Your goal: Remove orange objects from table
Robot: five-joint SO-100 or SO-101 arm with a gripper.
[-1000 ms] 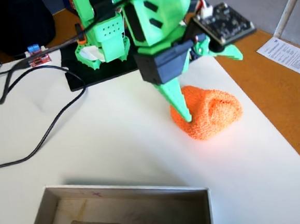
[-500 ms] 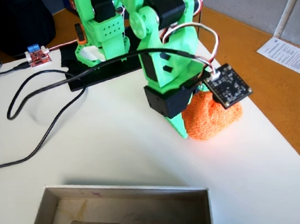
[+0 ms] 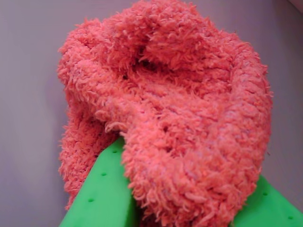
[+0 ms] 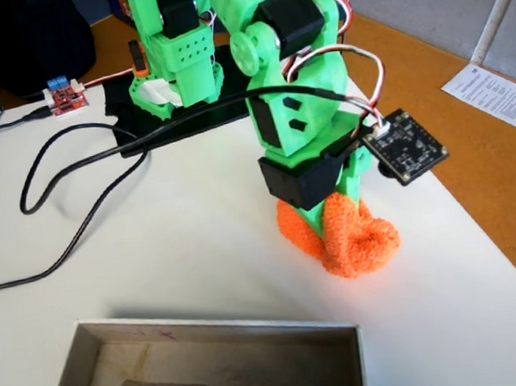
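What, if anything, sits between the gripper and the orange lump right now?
Nothing visible. The gripper is already at the orange lump: in the wrist view a green finger shows on each side of it, pressed against the fuzz. In the fixed view the lump sits on the table under the arm.

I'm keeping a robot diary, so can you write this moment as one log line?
claw: shut on fuzzy orange sock | fuzzy orange sock: at white table surface, lift unclear | metal tray: nearby, sock not in it
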